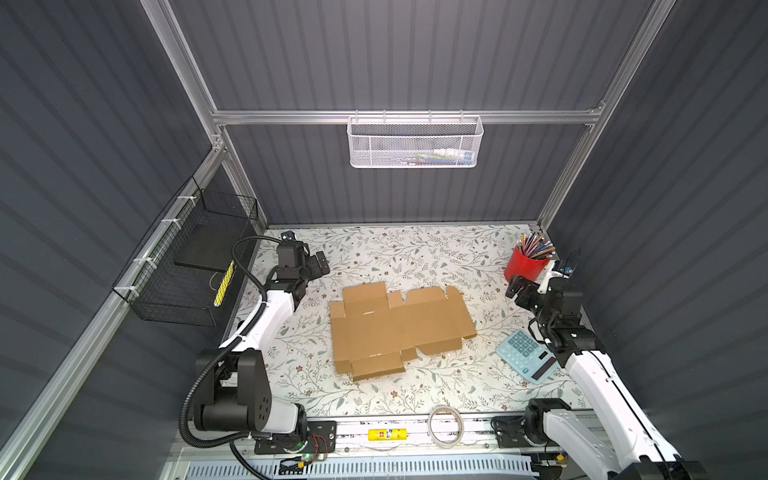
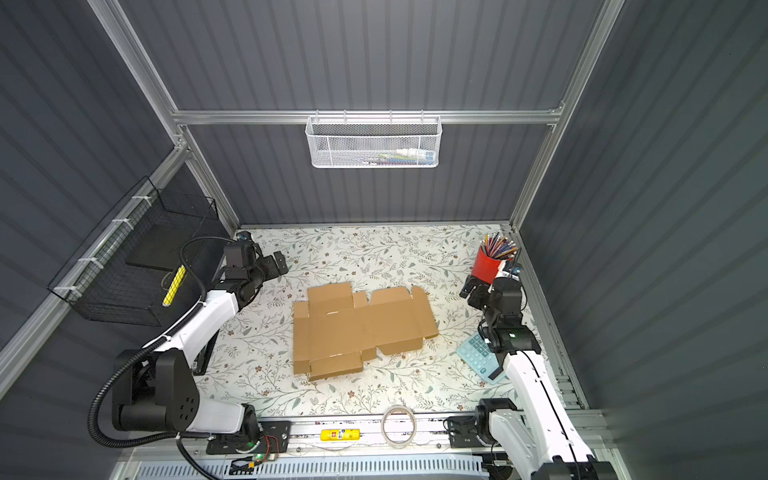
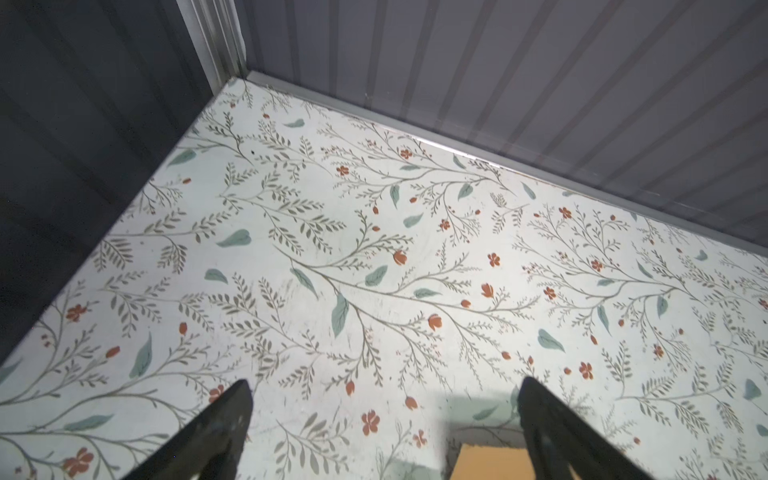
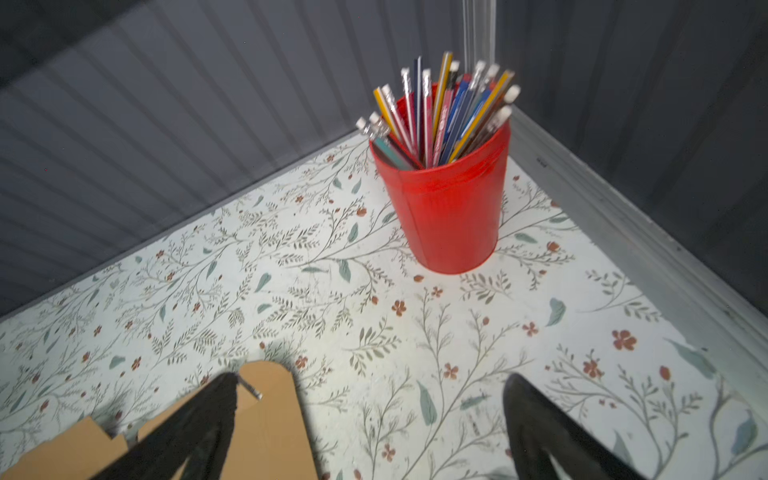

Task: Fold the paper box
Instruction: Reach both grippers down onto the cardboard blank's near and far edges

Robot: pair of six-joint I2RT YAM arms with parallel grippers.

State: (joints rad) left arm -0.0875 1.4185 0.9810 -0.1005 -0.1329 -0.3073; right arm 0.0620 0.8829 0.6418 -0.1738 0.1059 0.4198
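Since the box lies flat in the middle, with the left gripper at its 10 o'clock and the right gripper at its 2 o'clock, both wide open and empty, I should lift one flap slowly.

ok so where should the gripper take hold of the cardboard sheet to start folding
Probably the rounded end flap of the paper box, approached low from the right, where the open right gripper hovers. The sheet lies flat and unfolded on the table, so only a thin outer edge offers anything to pinch.
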